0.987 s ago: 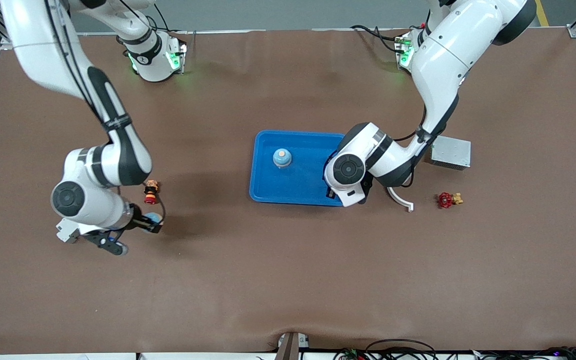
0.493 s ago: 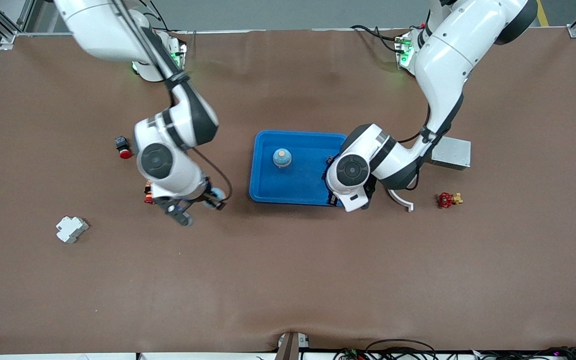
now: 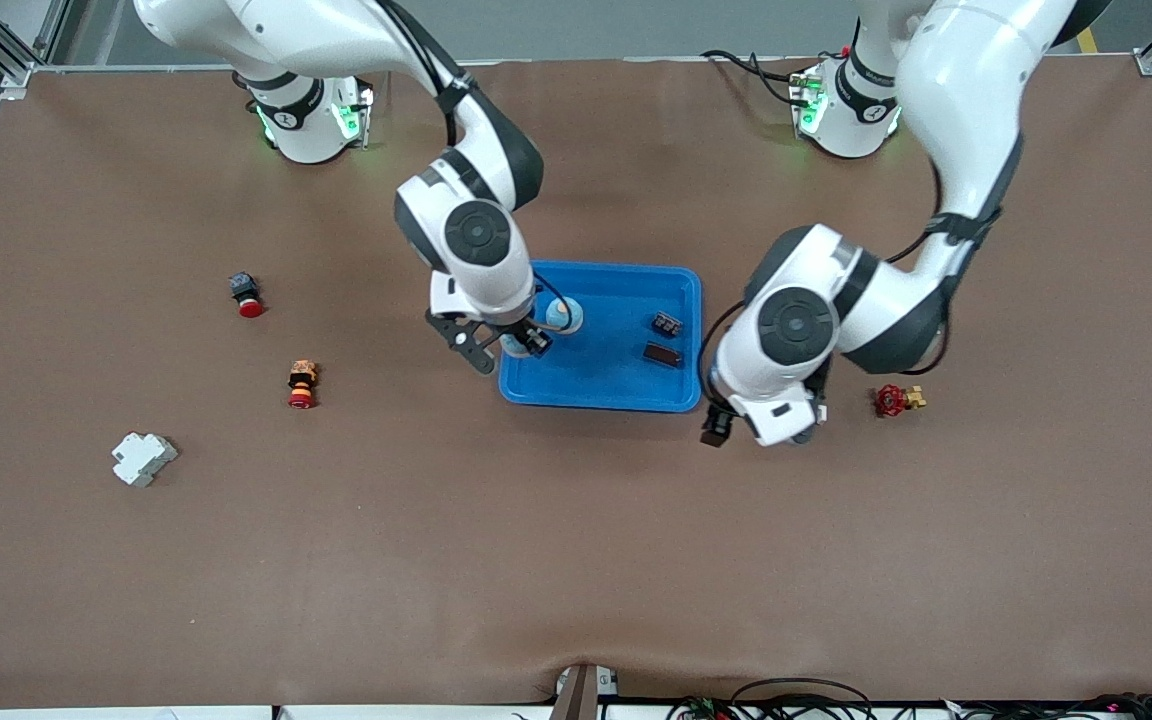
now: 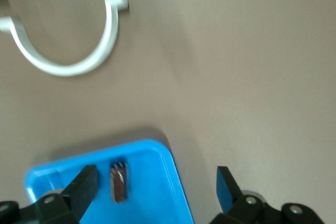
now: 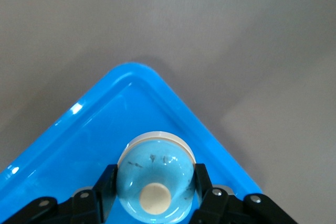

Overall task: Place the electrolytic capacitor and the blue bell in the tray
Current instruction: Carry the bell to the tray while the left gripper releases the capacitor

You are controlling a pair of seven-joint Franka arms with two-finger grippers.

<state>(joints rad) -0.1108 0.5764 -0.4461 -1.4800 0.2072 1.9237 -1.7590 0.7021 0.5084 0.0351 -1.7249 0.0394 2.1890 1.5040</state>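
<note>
Two arms of mine work over one wide brown table (image 3: 576,550). Its covering is matte and a little rippled along the lower edge of the front view. Grey floor and metal frame posts show along the top of that frame, and cables trail at the very bottom.

The tray (image 3: 598,385) sits in the middle of the frame. My right gripper (image 3: 518,345) hangs over the tray's corner at the right arm's end, fingers clamped on the blue bell (image 5: 155,174). A second bell (image 3: 566,315) stands in the tray just beside it. A small black part (image 3: 666,323) and a dark flat part (image 3: 663,354) lie in the tray toward the left arm's end.

My left gripper (image 4: 155,184) is over the table at the tray's lower corner on the left arm's end, fingers spread wide and holding nothing.

Scattered on the table toward the right arm's end are a red button (image 3: 246,297), a red-and-yellow button (image 3: 302,385) and a white block (image 3: 143,458). A red valve (image 3: 896,400) lies toward the left arm's end.

The left wrist view shows a white curved clip (image 4: 68,66) on the bare table, which my own arm hides in the front view. The right wrist view shows the bell's cream knob and scuffed dome, which the front view barely reveals.
</note>
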